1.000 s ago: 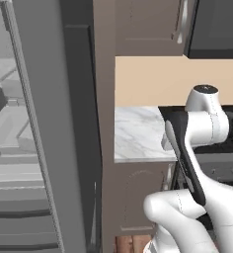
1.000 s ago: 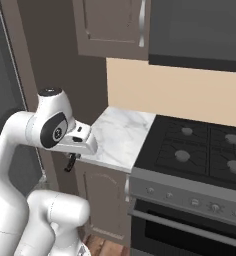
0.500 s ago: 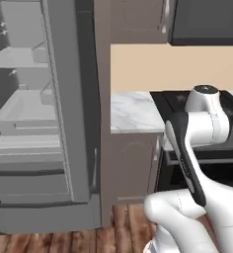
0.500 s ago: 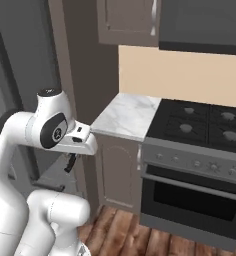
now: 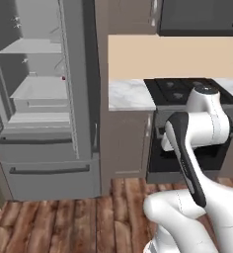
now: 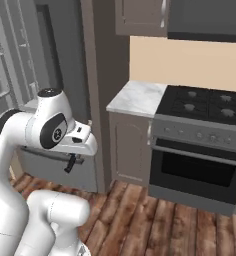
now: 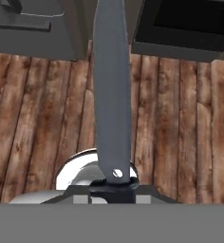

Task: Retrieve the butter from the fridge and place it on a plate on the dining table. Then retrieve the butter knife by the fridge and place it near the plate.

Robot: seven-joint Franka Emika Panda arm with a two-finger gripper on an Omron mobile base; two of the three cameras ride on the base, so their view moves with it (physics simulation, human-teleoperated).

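Wood plank floor (image 7: 180,118) below, fridge (image 5: 44,113) at 9 o'clock with door open, stove (image 6: 205,107) at 3. Fingers (image 7: 113,182) clamped on butter knife (image 7: 111,85), grey blade pointing to 12 over floor. Tiny red item (image 5: 63,78) on fridge shelf.

Wood plank floor (image 6: 155,220) is running under grey cabinets (image 6: 130,150), a marble-topped counter (image 6: 140,96) sitting beside a black stove (image 6: 205,102); beige wall (image 6: 190,60) is rising behind.

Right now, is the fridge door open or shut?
Open. In the left base view the fridge shows its pale inner shelves, with one door swung aside; its two lower drawers are shut.
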